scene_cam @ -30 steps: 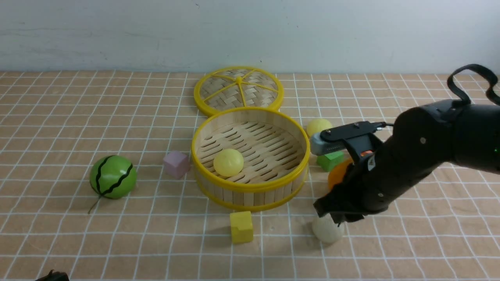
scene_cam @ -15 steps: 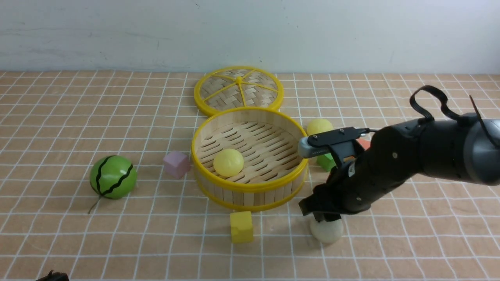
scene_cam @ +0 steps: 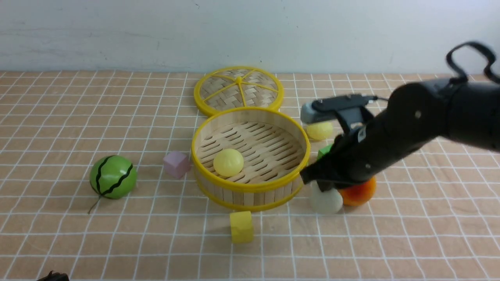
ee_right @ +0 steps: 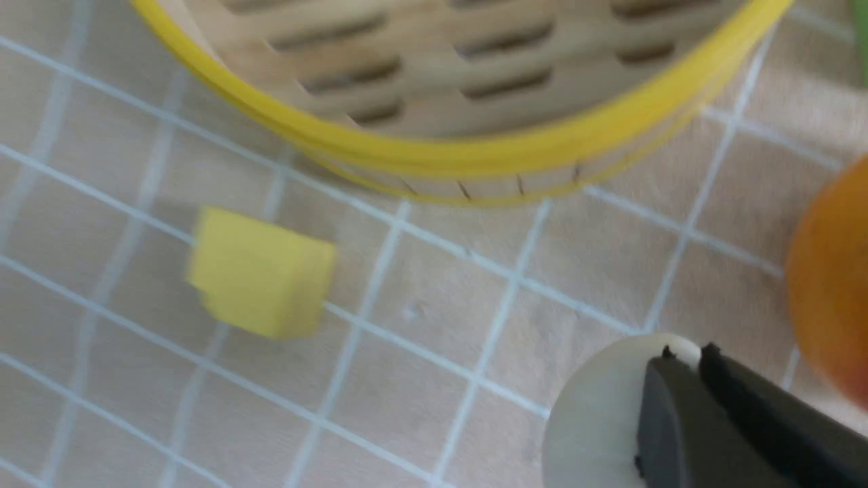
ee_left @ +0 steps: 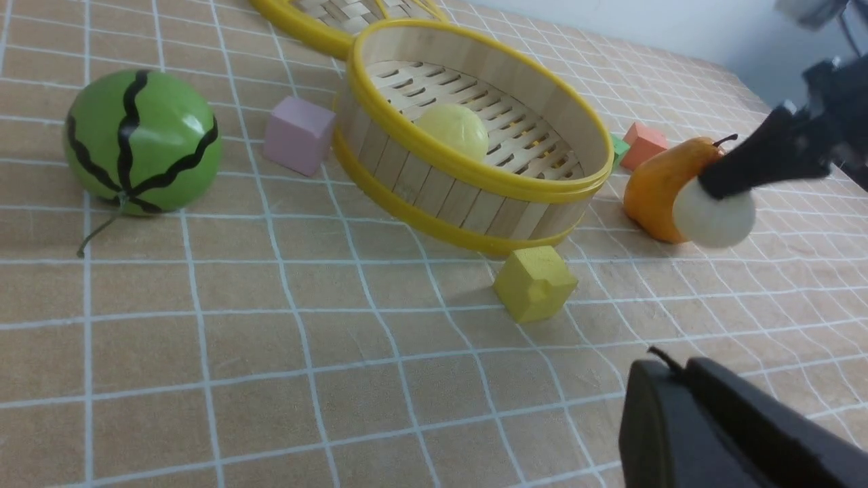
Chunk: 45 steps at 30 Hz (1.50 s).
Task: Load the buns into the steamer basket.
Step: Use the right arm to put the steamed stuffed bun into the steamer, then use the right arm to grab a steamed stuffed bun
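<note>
— What is lying under everything?
— A tan cloth (scene_cam: pixel 78 242) with a white grid is covering the table, and a pale wall (scene_cam: pixel 117 31) is rising behind it. The steamer basket (scene_cam: pixel 250 189) is sitting in the middle of the cloth.
— Where are the buns sitting?
— One yellow bun (scene_cam: pixel 228 162) is resting on the basket's slatted floor, toward its left. A second yellow bun (scene_cam: pixel 319 130) is lying on the cloth just behind the basket's right side. The off-white bun (scene_cam: pixel 326 202) is hanging outside the basket, close to its front right wall.
— Is something holding that one?
— Yes, the right gripper (scene_cam: pixel 325 190) is pinching it from above, its jaws closing on the bun's top. Whether the bun is clearing the cloth, I cannot tell.
— And the left gripper?
— Only a black piece of the left gripper (ee_left: pixel 678 407) is showing in its wrist view, and its jaws are standing nearly shut.
— What else is lying around the basket?
— The lid (scene_cam: pixel 238 88) is lying flat against its back rim. A pear (scene_cam: pixel 357 194) is sitting to its right, just beside the held bun, and a green cube (scene_cam: pixel 324 151) is peeking out from behind the arm there. A pink cube (scene_cam: pixel 176 164) is sitting just beside its left wall, with a watermelon ball (scene_cam: pixel 113 176) farther left. A yellow cube (scene_cam: pixel 241 226) is sitting in front.
</note>
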Available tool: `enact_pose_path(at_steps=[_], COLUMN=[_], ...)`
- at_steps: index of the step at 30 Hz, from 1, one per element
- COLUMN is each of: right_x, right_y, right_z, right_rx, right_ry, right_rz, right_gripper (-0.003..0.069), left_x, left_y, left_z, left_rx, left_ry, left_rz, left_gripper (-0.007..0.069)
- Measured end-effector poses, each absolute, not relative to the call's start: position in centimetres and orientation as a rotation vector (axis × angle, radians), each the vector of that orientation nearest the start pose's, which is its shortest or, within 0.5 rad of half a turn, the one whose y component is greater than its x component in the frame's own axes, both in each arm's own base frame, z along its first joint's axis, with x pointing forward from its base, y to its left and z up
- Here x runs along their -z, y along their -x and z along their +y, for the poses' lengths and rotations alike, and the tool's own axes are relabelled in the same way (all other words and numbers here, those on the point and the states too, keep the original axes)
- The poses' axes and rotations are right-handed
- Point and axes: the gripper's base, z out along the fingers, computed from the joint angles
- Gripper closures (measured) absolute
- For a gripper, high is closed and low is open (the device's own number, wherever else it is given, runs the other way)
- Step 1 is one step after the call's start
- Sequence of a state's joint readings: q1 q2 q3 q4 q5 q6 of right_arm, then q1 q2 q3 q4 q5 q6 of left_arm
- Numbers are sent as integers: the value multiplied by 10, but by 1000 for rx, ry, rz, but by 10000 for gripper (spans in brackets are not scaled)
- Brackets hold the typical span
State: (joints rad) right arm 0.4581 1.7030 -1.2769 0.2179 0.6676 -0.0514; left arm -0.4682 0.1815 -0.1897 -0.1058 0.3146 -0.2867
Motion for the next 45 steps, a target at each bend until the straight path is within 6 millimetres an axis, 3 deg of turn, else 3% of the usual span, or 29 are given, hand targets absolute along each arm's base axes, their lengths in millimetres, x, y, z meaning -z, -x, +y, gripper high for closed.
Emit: enact_pose_path(at_steps=[3, 6, 8, 11, 12, 16, 18, 20, 24, 26, 27, 30, 33, 36, 37, 41, 45], right_x=[-295, -306, -300, -267, -264, -221, -207, -206, -221, -248, -250, -286, -295, -282, -266, -235, -219], right_y=[-336, -352, -366, -395, -396, -419, -424, -424, -423, -420, -420, -421, -431, -443, -452, -471, -489], right_z=[183, 193, 200, 213, 214, 221, 223, 223, 223, 218, 216, 192, 163, 142, 133, 129, 133], right_rx=[-454, -487, -497, -486, -485, -472, -476, -480, -493, -470, -460, -375, -324, -287, -272, -263, -265], right_ry=[513, 521, 515, 501, 500, 474, 463, 458, 464, 490, 496, 471, 359, 281, 245, 215, 210], right_rz=[2433, 2371, 2368, 2389, 2391, 2442, 2467, 2468, 2447, 2401, 2396, 2339, 2354, 2391, 2416, 2446, 2439], right_gripper=[653, 647, 643, 629, 627, 557, 467, 421, 225, 160, 157, 137, 157, 186, 210, 239, 244], left_x=[-238, -238, -238, -238, -238, -238, -238, -238, -238, -238, -238, -238, -238, -238, -238, -238, -238], left_y=[-57, -57, -57, -57, -57, -57, -57, -57, -57, -57, -57, -57, -57, -57, -57, -57, -57], left_z=[-32, -32, -32, -32, -32, -32, -32, -32, -32, -32, -32, -32, -32, -32, -32, -32, -32], left_rx=[638, 638, 638, 638, 638, 638, 638, 638, 638, 638, 638, 638, 638, 638, 638, 638, 638], left_ry=[-98, -98, -98, -98, -98, -98, -98, -98, -98, -98, -98, -98, -98, -98, -98, -98, -98], left_rz=[1832, 1833, 1833, 1833, 1833, 1833, 1833, 1833, 1833, 1833, 1833, 1833, 1833, 1833, 1833, 1833, 1833], left_gripper=[596, 590, 588, 586, 586, 585, 585, 583, 575, 575, 575, 572, 570, 568, 568, 568, 563])
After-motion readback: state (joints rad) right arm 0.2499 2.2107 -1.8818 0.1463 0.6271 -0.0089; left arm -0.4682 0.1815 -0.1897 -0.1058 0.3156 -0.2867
